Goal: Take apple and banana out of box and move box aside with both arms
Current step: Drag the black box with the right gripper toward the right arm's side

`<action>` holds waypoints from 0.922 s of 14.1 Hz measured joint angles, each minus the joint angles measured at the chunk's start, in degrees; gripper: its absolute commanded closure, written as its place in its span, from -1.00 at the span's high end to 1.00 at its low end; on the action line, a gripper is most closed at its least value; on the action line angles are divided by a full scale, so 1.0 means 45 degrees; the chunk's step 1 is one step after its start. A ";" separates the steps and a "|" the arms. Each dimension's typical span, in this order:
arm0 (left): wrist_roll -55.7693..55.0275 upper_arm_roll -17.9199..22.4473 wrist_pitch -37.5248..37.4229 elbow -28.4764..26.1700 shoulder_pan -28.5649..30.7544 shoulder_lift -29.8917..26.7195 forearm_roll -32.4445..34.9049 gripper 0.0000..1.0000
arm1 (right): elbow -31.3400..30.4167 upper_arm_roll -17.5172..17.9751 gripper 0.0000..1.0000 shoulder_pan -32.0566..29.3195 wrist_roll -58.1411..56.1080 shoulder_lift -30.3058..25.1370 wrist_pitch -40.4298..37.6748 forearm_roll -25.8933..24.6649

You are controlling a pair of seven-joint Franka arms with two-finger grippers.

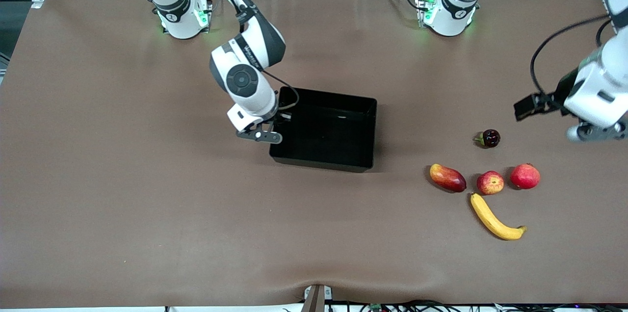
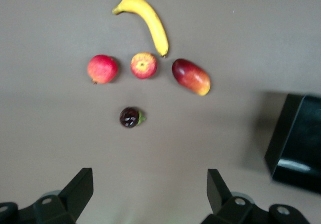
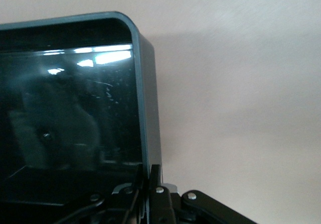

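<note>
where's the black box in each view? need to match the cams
Front view: the black box sits mid-table, the right gripper shut on its wall.
Left wrist view: one corner of it at the picture's edge.
Right wrist view: it fills most of the picture's left half.
Shared landmark: the brown table.

The right arm reaches down from its base toward the middle of the tabletop (image 1: 147, 204), bent at the elbow, its wrist pointing down. Its pincer (image 3: 149, 184) is low and squeezed tight on the wall of the box (image 3: 143, 98), one finger inside and one outside. The left arm moves up in the air near its end of the tabletop. Its pincer (image 2: 150, 194) hangs with fingers (image 2: 77, 189) spread wide, holding nothing.
</note>
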 measured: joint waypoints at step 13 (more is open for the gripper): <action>0.0211 0.5510 -0.0590 -0.2489 -0.4418 -0.3260 -0.1637 1.00 | -0.0471 -0.0142 -1.00 -0.4671 -0.5177 -0.1220 -0.1768 -0.0033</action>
